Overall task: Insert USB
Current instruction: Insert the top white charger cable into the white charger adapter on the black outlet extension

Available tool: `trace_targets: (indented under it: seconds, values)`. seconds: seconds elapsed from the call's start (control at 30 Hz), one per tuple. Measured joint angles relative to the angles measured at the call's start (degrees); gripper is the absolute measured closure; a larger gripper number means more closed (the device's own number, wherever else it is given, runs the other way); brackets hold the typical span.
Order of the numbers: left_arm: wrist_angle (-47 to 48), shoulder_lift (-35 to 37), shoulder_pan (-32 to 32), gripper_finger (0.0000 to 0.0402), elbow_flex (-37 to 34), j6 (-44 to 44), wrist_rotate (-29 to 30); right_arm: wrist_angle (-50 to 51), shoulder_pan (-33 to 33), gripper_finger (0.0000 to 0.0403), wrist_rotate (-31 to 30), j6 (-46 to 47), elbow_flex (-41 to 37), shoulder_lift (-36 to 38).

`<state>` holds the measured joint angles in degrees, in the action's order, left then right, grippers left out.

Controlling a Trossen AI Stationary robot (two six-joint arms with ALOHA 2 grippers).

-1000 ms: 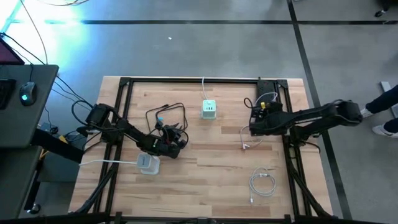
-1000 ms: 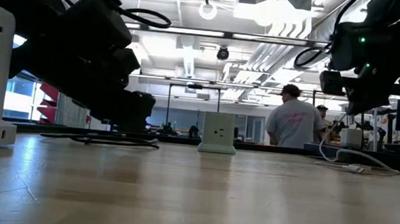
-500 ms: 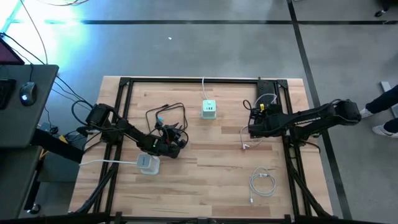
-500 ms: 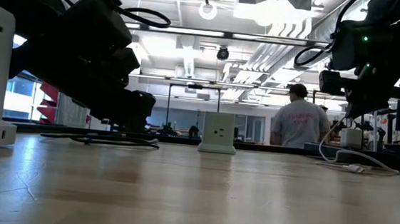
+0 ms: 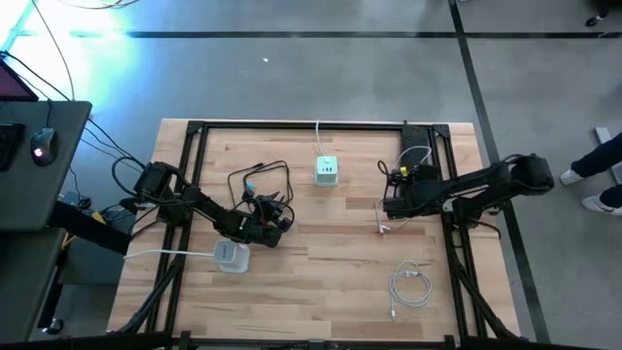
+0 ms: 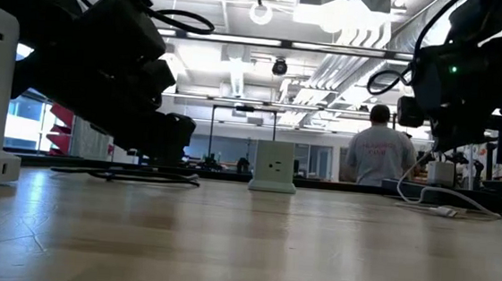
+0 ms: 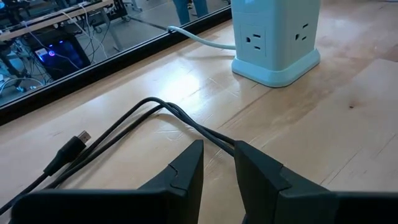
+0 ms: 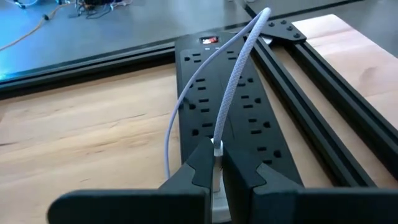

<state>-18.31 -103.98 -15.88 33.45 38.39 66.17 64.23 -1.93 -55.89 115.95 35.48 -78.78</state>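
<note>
Since a second earlier, the right gripper (image 8: 216, 163) had shifted slightly toward the tabletop's middle, jaws clamped on the white braided USB cable's (image 8: 231, 81) plug above the black power strip (image 8: 205, 87). A little left of the table's centre, the left gripper (image 7: 217, 158) stood narrowly parted astride a black cable (image 7: 134, 121).

The right pincer (image 8: 217, 163) pinches a white braided cable (image 8: 233, 81) tight. Just behind it, a black power strip (image 8: 233, 109) lies flat on the wooden surface (image 8: 81, 137).
</note>
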Motion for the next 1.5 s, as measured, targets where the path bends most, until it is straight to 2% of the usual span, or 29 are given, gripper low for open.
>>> trace_targets:
  seconds: [0.3,0.43,1.13,1.3,1.5]
  values:
    - [0.01,0.0,-0.02,0.0333,0.0,0.0,0.0,-0.93,-1.31,0.0403,2.0,-1.94,-0.3,-0.26]
    - [-0.01,0.0,-0.04,0.0333,0.0,0.0,0.0,-3.3,-1.88,0.0403,1.56,-2.06,-1.51,-1.16]
    - [-2.3,0.02,-0.42,0.0333,0.02,-0.04,1.07,-2.73,-1.89,0.0403,1.25,-5.72,-1.7,-2.27]
    - [-2.64,0.02,-0.42,0.0333,0.02,-0.52,1.36,-5.04,-1.86,0.0403,0.78,-10.15,-1.83,-2.27]
    - [-2.64,0.02,-0.42,0.0333,0.02,-0.53,1.38,-4.32,-1.86,0.0403,0.93,-11.02,-1.81,-2.28]
